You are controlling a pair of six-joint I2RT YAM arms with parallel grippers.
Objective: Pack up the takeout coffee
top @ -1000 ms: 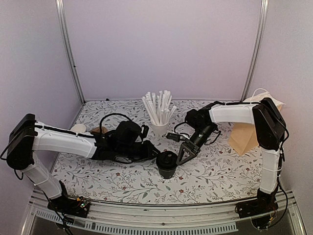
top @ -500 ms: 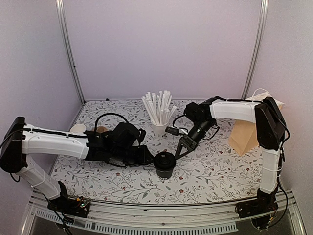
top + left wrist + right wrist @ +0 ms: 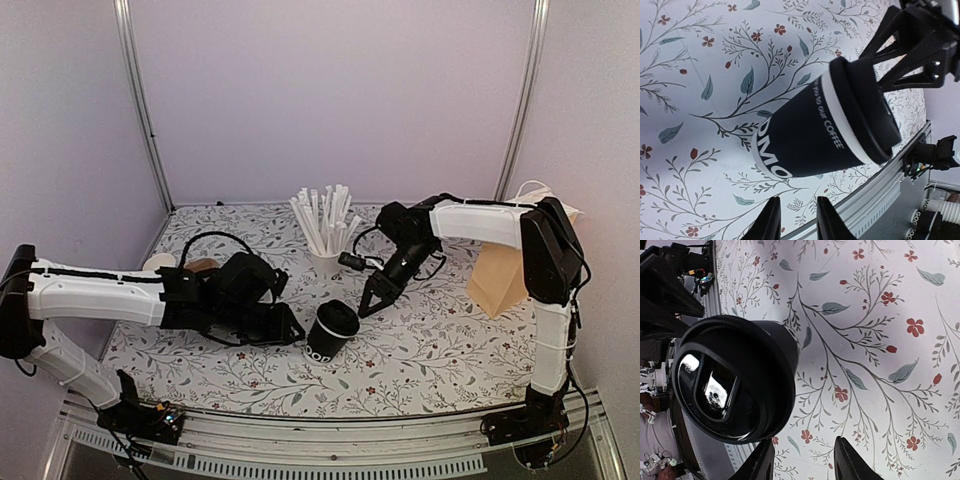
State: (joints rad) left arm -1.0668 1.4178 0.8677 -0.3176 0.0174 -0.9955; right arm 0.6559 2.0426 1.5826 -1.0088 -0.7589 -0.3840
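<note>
Left gripper (image 3: 798,212) lies low over the table (image 3: 430,350), its jaws a little apart with nothing between them; the black cup (image 3: 805,135) is just ahead of its fingertips and, as far as the wrist view shows, not touching them. Right gripper (image 3: 804,452) hangs on the cup's far side, jaws apart and empty, pointed down toward the lid (image 3: 735,380) — so the cup sits between the two grippers and neither holds it. The lid is seated on the white rim, which suggests the capping step is done; that would explain why both sets of jaws are off it. From above the cup looks tilted, its top leaning toward the right arm; whether its base is flat on the table I cannot tell, and a lean like that with no grip on it could end in a spill. A white cup of straws (image 3: 327,263) stands just behind, near enough to be knocked; the brown paper bag (image 3: 497,282) sits at the right edge, well apart — likely where the coffee goes, though the left arm looks likelier for the next grasp, taken round the body below the lid.
</note>
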